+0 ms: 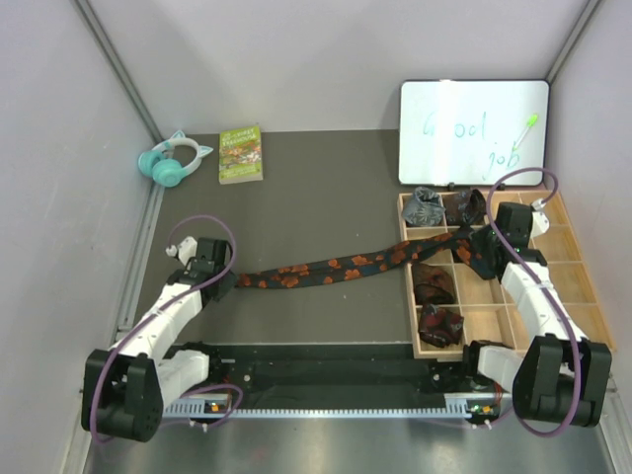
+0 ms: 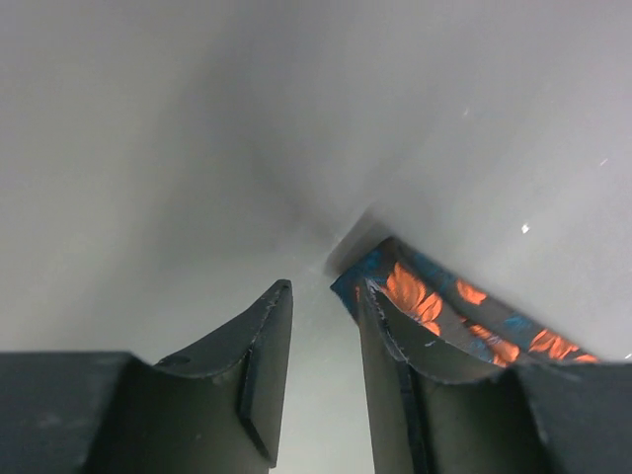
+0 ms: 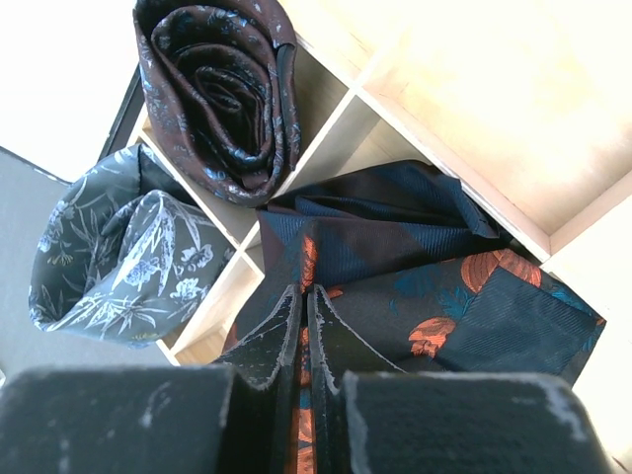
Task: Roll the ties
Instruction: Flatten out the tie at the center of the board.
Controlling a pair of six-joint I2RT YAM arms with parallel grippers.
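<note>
Evidently the step in hand is securing both ends of the leaf-print tie [image 1: 336, 267], which lies stretched across the tabletop [image 1: 326, 197] from the left arm to the wooden tray [image 1: 583, 286]. The right hand [image 3: 305, 291] is pressed together, pinching the wide end over a tray divider. The left hand [image 2: 324, 288] stands partly spread, with the narrow tip just beside one finger, not between the two. That tip should sit squarely between the fingers, with the strip flat and untwisted, before any rolling begins. A grey roll [image 3: 118, 257] and a dark brown roll [image 3: 222, 89] fill neighbouring back compartments. Two maroon rolls [image 1: 433, 284] sit in nearer ones.
</note>
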